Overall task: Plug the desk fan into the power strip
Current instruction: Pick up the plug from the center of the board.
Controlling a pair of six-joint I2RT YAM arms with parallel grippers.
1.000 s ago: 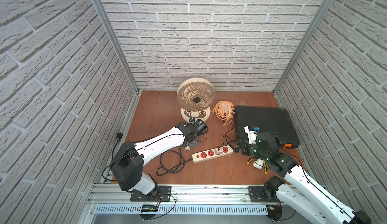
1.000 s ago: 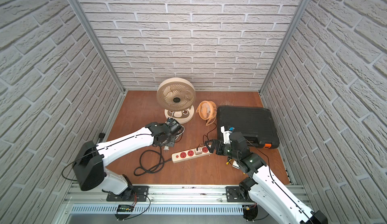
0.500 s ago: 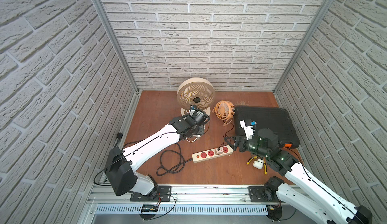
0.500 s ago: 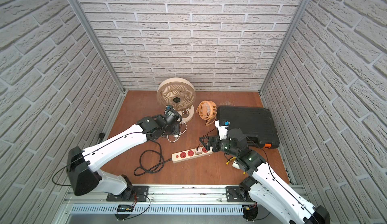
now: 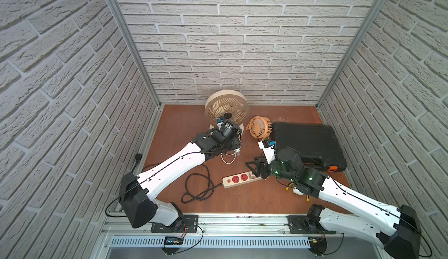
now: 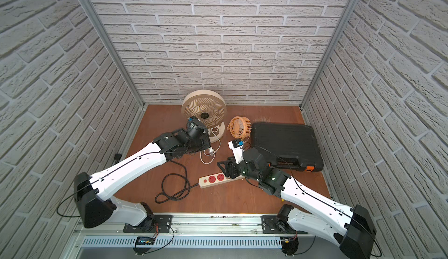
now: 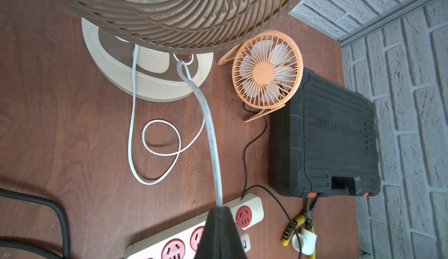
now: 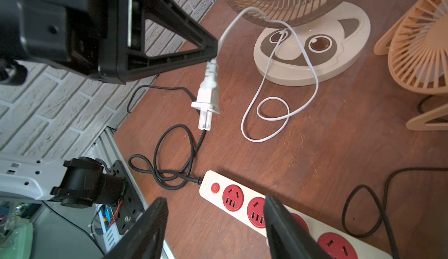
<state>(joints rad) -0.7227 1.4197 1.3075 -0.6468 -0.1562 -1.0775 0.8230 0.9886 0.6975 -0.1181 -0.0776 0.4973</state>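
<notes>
Desk fan [image 5: 226, 108] at rear centre against wall, small fan [image 5: 260, 127] just right of it, case [image 5: 306, 145] further right, power strip [image 5: 240, 179] in front on the table [image 5: 242, 204], cord [image 5: 196, 187] coiled to left.

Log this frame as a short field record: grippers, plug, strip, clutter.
left gripper: shut on the white cord just behind the plug, held above the table
white plug: hanging prongs down, not in any socket
desk fan: beige, upright at the back wall
power strip: lying flat; all red sockets in view are free
right gripper: jaws apart, held above the strip
small orange fan: beside the black case
plug status: not yet plugged in
</notes>
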